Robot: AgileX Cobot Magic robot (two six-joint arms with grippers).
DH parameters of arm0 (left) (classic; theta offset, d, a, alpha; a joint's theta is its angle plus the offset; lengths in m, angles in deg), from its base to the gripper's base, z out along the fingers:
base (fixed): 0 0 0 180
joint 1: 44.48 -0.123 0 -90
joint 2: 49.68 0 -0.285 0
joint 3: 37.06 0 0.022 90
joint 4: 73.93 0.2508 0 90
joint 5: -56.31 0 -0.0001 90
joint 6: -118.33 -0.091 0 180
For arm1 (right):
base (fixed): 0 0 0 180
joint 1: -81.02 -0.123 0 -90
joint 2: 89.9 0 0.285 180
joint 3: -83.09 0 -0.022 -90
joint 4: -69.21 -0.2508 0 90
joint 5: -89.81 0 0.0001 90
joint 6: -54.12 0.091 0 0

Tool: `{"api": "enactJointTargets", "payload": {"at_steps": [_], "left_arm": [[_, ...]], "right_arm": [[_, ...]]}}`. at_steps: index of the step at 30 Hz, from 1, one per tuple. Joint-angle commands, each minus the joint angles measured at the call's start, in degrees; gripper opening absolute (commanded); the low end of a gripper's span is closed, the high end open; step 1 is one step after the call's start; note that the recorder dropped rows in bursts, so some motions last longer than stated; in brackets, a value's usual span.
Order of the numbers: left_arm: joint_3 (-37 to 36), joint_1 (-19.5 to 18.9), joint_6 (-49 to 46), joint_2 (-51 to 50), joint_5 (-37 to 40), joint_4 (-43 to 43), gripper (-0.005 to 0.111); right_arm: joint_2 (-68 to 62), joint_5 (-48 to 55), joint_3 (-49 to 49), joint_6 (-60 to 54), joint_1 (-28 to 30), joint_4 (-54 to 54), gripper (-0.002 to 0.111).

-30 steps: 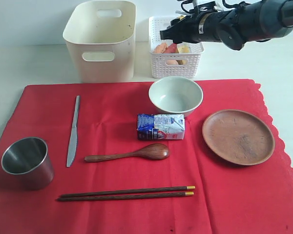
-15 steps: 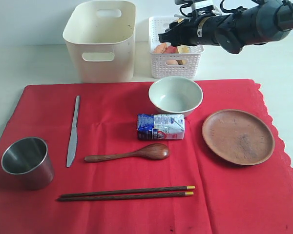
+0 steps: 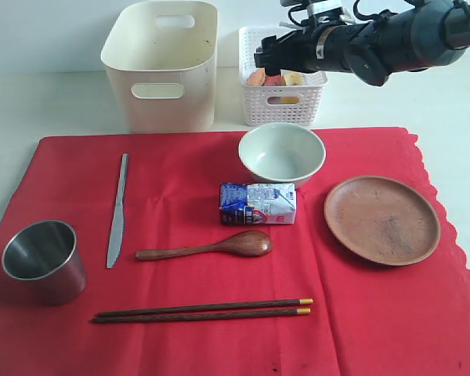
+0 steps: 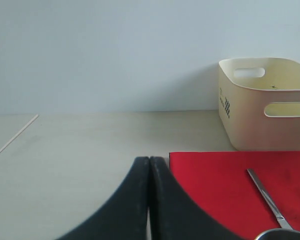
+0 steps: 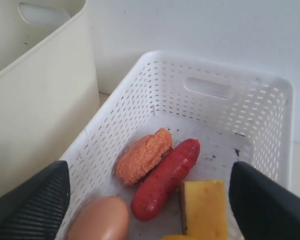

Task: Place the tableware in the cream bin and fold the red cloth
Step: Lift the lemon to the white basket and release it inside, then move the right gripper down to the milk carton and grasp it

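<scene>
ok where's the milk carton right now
In the exterior view the milk carton lies on the red cloth near the middle, between the pale green bowl and the wooden spoon.

No legible text
The milk carton carries blue print too small to read; a dark checkered mark on the cream bin wall spells nothing.

**Arm and Gripper Status**

Right arm: extended nearly level from the right side, held raised. Right gripper: jaws spread wide with nothing gripped between them; its fingers sit at opposite edges of the wrist view. Left gripper: jaws pressed together, touching along their inner faces.
</scene>
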Motion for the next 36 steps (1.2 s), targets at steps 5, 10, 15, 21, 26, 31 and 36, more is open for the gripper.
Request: {"api": "enactJointTargets", "payload": {"at_steps": [5, 10, 15, 21, 26, 31, 36], "left_arm": [[-0.03, -0.13, 0.0, 0.32, -0.15, 0.14, 0.0], [-0.03, -0.13, 0.0, 0.32, -0.15, 0.14, 0.0], [-0.03, -0.13, 0.0, 0.32, -0.15, 0.14, 0.0], [-0.03, -0.13, 0.0, 0.32, -0.15, 0.14, 0.0], [-0.03, -0.13, 0.0, 0.32, -0.15, 0.14, 0.0], [-0.03, -0.13, 0.0, 0.32, -0.15, 0.14, 0.0], [-0.03, -0.13, 0.0, 0.32, -0.15, 0.14, 0.0]], "right_arm": [[3.47, 8.65, -0.35, -0.09, 0.32, -0.32, 0.081], [9.18, 19.07, -0.35, -2.0, 0.2, -0.32, 0.081], [14.19, 31.7, -0.35, -9.56, -0.33, -0.9, 0.075], [17.31, 43.29, -0.06, -27.53, -2.51, -10.22, 0.044], [17.68, 44.42, 1.49, -47.46, -5.18, -27.53, 0.016], [18.32, 49.37, 1.49, -59.96, -7.16, -38.3, 0.0], [18.21, 60.64, 1.49, -77.32, -9.45, -46.57, 0.0]]}}
